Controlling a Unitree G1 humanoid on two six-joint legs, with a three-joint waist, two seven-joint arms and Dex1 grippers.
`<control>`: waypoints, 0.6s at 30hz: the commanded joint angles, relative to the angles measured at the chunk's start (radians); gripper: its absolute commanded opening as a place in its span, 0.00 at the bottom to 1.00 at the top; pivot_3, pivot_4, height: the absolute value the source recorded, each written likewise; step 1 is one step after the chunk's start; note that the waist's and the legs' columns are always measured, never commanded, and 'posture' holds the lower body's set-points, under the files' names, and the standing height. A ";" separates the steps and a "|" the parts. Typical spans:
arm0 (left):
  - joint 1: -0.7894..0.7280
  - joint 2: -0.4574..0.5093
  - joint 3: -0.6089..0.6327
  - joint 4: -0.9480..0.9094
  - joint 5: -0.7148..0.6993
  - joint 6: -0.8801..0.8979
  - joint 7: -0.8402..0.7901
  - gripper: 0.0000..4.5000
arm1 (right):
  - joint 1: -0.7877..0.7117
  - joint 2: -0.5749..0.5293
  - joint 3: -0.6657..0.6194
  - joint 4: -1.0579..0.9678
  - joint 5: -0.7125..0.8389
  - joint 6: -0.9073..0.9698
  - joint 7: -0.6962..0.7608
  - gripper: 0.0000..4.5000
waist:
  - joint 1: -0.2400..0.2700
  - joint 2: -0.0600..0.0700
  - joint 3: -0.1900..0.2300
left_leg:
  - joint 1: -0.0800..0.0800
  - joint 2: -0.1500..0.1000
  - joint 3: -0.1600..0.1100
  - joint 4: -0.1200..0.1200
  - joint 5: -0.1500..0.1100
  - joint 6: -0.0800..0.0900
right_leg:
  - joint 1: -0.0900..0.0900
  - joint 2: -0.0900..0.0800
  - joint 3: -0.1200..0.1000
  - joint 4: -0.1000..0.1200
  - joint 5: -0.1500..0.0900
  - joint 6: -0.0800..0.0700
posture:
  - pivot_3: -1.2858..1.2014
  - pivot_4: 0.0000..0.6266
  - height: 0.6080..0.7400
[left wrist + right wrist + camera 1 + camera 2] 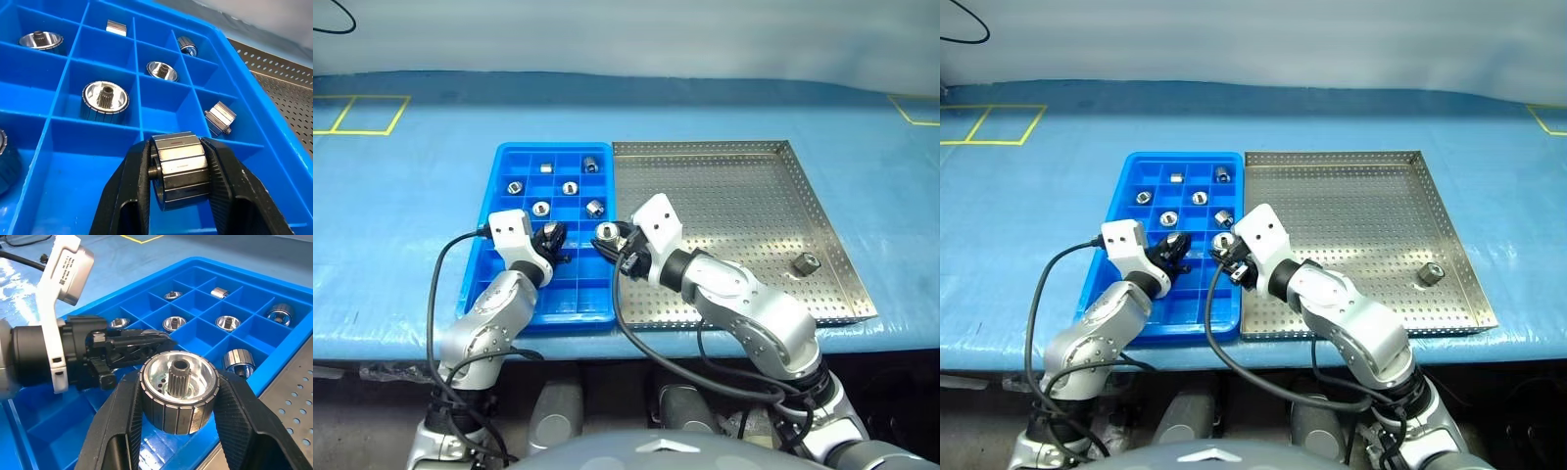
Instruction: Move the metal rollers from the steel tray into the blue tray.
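The blue tray (pixel 553 149) lies left of the steel tray (pixel 744 196), their long sides touching. Several metal rollers (pixel 570 187) sit in the blue tray's far compartments. One roller (pixel 805 262) lies alone on the steel tray's right side. My left gripper (pixel 178 147) is shut on a roller (pixel 178 171) and hovers over the blue tray's middle compartments. My right gripper (pixel 178 377) is shut on another roller (pixel 178 391) with its toothed hub facing up. It hangs over the blue tray's right edge, close beside the left gripper (pixel 553 238).
Both trays rest on a blue-covered table (pixel 401 215) near its front edge. Yellow tape squares (pixel 362 113) mark the far left and far right corners. Black cables (pixel 435 294) loop from both wrists below the table edge.
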 commanded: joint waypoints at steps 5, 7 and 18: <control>-0.038 -0.040 -0.010 0.036 0.052 0.076 -0.087 0.28 | 0.008 0.011 -0.003 -0.058 -0.022 -0.010 0.015 0.38 | -0.004 0.000 0.000 | 0.000 0.000 0.000 0.000 0.000 0.000 | 0.000 0.000 0.000 0.000 0.000 0.001 | 0.55 0.24 1.00; -0.038 -0.049 -0.008 0.033 0.060 0.091 -0.103 0.44 | 0.010 0.016 -0.002 -0.057 -0.026 -0.009 0.015 0.38 | -0.010 0.000 0.000 | 0.000 0.000 0.000 0.000 0.000 0.000 | 0.000 0.000 0.000 0.000 0.002 0.003 | 0.55 0.24 1.00; 0.011 -0.110 0.092 -0.108 0.067 0.086 -0.088 0.99 | 0.014 0.036 0.030 -0.038 -0.050 -0.002 0.034 0.38 | -0.026 0.000 0.000 | 0.001 0.000 0.000 0.000 0.000 0.000 | 0.000 0.000 0.000 0.001 0.002 0.003 | 0.56 0.24 1.00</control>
